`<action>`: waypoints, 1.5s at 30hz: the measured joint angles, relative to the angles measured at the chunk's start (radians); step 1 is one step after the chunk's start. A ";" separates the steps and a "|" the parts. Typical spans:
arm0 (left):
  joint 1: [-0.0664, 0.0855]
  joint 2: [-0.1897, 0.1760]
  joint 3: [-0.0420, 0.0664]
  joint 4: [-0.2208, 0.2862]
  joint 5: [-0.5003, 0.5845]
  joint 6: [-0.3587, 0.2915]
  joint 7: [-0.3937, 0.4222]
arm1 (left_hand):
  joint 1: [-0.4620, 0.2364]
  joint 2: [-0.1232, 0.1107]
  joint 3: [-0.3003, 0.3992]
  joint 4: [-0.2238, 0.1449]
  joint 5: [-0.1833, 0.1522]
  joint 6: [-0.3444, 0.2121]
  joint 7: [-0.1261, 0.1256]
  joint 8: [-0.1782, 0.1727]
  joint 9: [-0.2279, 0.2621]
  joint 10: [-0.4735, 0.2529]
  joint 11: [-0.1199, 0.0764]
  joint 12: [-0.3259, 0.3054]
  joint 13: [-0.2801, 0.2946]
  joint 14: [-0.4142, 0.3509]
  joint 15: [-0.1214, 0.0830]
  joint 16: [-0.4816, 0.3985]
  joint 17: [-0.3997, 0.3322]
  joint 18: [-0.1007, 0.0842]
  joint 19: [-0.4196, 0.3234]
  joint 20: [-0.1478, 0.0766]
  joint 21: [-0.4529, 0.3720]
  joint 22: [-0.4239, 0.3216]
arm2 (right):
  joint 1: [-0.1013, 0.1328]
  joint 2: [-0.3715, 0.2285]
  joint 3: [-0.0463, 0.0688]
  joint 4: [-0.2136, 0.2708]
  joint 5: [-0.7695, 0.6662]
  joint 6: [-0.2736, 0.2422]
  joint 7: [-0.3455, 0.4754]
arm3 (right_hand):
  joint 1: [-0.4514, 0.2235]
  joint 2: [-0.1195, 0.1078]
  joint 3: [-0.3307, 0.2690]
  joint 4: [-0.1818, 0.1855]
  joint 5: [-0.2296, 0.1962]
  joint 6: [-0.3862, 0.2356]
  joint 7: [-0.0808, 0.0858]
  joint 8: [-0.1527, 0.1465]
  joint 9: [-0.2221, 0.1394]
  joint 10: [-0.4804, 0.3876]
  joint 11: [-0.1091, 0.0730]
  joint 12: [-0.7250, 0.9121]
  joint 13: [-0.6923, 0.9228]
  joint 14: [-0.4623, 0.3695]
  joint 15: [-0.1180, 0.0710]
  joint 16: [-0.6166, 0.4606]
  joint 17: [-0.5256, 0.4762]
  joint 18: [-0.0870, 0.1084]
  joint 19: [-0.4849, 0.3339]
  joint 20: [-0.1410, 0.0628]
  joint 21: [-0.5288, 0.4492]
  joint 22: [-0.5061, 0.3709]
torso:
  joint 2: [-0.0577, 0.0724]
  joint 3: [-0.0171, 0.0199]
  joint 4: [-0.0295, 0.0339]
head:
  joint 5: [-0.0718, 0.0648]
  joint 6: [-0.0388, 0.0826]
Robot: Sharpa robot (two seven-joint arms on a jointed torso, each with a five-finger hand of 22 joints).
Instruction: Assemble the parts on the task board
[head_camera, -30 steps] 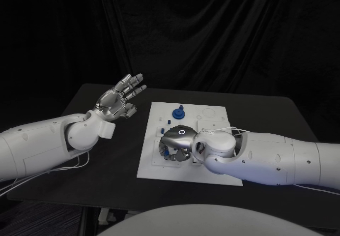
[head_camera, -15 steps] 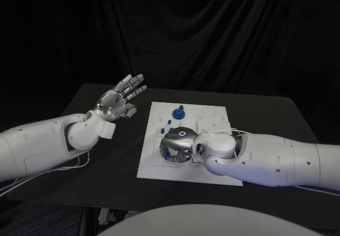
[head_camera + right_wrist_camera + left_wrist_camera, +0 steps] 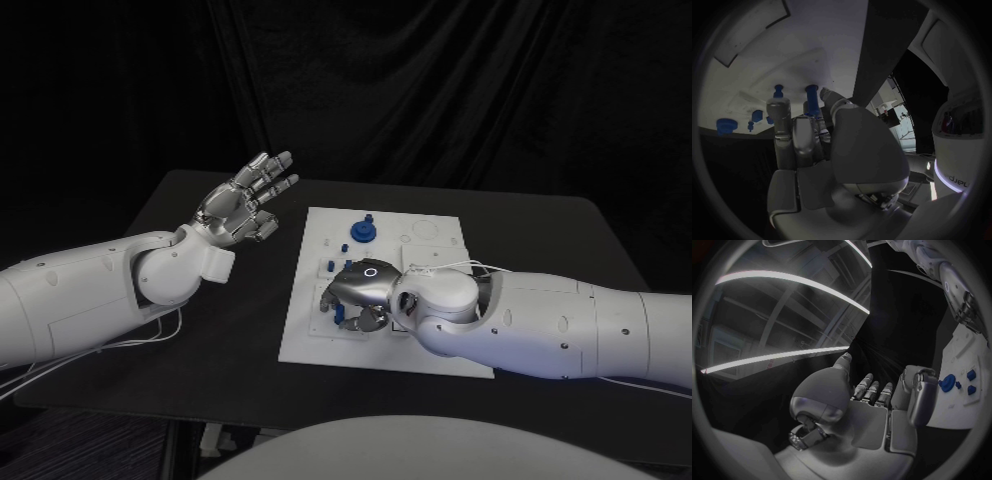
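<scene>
The right hand (image 3: 361, 292) is hovering low over the near left part of the task board (image 3: 433, 235), palm down, its fingers (image 3: 795, 132) curled inward beside a blue peg (image 3: 811, 97). From the wrist view the fingertips seem to be opening around the peg or just touching it, but I cannot tell whether it is actually held. The peg is standing upright, long axis rising from the board, directly in front of the fingertips, with a second blue peg (image 3: 778, 92) just beside it. Farther toward the board's far edge, a round blue part (image 3: 362, 231) is sitting well apart from this hand. The left hand (image 3: 242, 202) is waiting off the board's far left corner, raised above the table (image 3: 562, 225), fingers spread and holding nothing, so the right hand is much the nearer one.
</scene>
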 measured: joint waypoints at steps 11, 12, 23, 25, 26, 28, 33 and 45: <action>0.000 -0.001 0.000 0.000 0.000 0.000 -0.003 | 0.000 0.000 0.000 0.000 0.000 0.000 0.000 0.000 0.000 0.000 0.000 0.000 0.000 0.000 0.000 0.000 0.000 0.000 0.000 0.000 0.000 0.000 | -0.003 -0.005 -0.001 -0.002 0.000 0.031 -0.002 | 0.037 -0.025 -0.151 0.084 -0.032 -0.127 -0.046 -0.043 -0.062 -0.200 0.033 0.011 0.004 -0.052 0.026 -0.032 -0.050 0.017 -0.058 0.027 -0.126 0.000 | 0.000 -0.0002 0.0001 | -0.001 0.000; 0.000 -0.001 0.000 0.000 0.000 0.000 -0.003 | 0.000 0.000 0.000 0.000 0.000 0.000 0.000 0.000 0.000 0.000 0.000 0.000 0.000 0.000 0.000 0.000 0.000 0.000 0.000 0.000 0.000 0.000 | -0.003 -0.006 -0.001 -0.002 0.000 0.032 -0.002 | 0.043 -0.031 -0.157 0.097 -0.037 -0.127 -0.046 -0.043 -0.064 -0.209 0.032 0.018 0.006 -0.054 0.023 -0.032 -0.052 0.017 -0.058 0.027 -0.127 0.000 | 0.000 -0.0002 0.0001 | -0.001 0.000; -0.004 -0.003 0.000 -0.001 0.000 0.001 -0.007 | 0.000 0.000 0.000 0.000 0.000 0.000 0.000 0.000 0.000 0.000 0.000 0.000 0.000 0.000 0.000 0.000 -0.001 0.000 0.000 0.000 0.000 0.000 | -0.003 -0.054 0.006 0.021 0.003 -0.001 0.003 | 0.097 -0.059 -0.188 0.172 -0.037 -0.127 -0.046 -0.029 -0.084 -0.293 0.038 0.045 0.005 -0.057 0.021 -0.023 -0.052 0.017 -0.058 0.027 -0.131 0.000 | -0.001 0.0005 -0.0003 | -0.001 0.000; -0.005 -0.006 0.000 0.000 0.000 0.002 -0.007 | 0.000 0.000 0.000 0.000 0.000 0.000 0.000 0.000 0.000 0.000 0.000 0.000 0.000 0.000 0.000 0.000 -0.001 0.000 0.000 0.000 0.000 0.000 | 0.001 -0.073 0.008 0.033 0.008 -0.018 0.007 | 0.100 -0.062 -0.188 0.172 -0.030 -0.127 -0.046 -0.029 -0.085 -0.296 0.039 0.048 0.004 -0.057 0.021 -0.019 -0.051 0.017 -0.058 0.027 -0.131 0.000 | 0.000 0.0007 -0.0004 | -0.001 0.000; -0.005 -0.008 0.000 0.001 0.000 0.002 -0.007 | 0.000 0.000 0.000 0.000 0.000 0.000 0.000 0.000 0.000 0.000 0.000 0.004 0.000 0.000 0.000 0.000 -0.001 0.000 0.000 0.000 0.000 0.000 | 0.008 -0.087 0.008 0.041 0.014 -0.031 0.011 | 0.108 -0.054 -0.188 0.172 -0.022 -0.126 -0.045 -0.023 -0.086 -0.304 0.038 0.056 0.004 -0.057 0.021 -0.019 -0.051 0.017 -0.058 0.027 -0.131 0.000 | 0.000 0.0008 -0.0005 | -0.002 0.000; -0.006 -0.011 0.000 0.003 0.000 0.002 -0.007 | 0.000 0.000 0.000 0.000 0.004 0.000 0.000 0.000 0.000 0.000 0.000 0.004 0.000 0.000 0.000 0.000 -0.001 0.000 0.000 0.000 0.000 0.000 | 0.023 -0.112 0.010 0.056 0.029 -0.053 0.017 | 0.123 -0.038 -0.177 0.171 -0.002 -0.116 -0.035 -0.014 -0.088 -0.305 0.039 0.072 0.004 -0.053 0.017 -0.009 -0.042 0.017 -0.053 0.022 -0.125 0.000 | 0.000 0.0008 -0.0006 | -0.006 0.000; -0.008 -0.018 0.000 0.012 0.000 0.001 -0.004 | 0.000 0.000 0.000 0.000 0.004 0.004 -0.004 0.004 0.001 0.000 0.000 0.004 0.001 0.000 0.000 0.000 0.000 0.000 -0.004 -0.004 0.000 0.000 | 0.082 -0.209 0.013 0.117 0.122 -0.109 0.044 | 0.146 0.002 -0.152 0.156 0.029 -0.087 -0.005 0.007 -0.090 -0.250 0.027 0.143 0.018 -0.036 0.021 0.017 -0.009 0.017 -0.023 0.025 -0.067 0.000 | 0.000 0.0012 -0.0007 | -0.010 0.000; -0.009 -0.033 0.000 0.033 -0.001 -0.013 0.032 | 0.006 -0.008 -0.013 -0.013 0.004 0.030 -0.016 0.014 0.005 0.007 -0.007 0.016 0.004 0.000 0.000 0.000 0.000 0.000 -0.004 -0.011 0.000 0.000 | 0.179 -0.483 0.000 0.272 0.406 -0.162 0.088 | 0.123 0.041 -0.141 0.150 0.038 -0.006 0.028 0.065 -0.095 -0.128 -0.005 0.305 0.064 0.010 0.004 0.070 0.051 0.016 0.030 0.018 0.060 0.000 | -0.001 -0.0012 -0.0025 | -0.035 0.000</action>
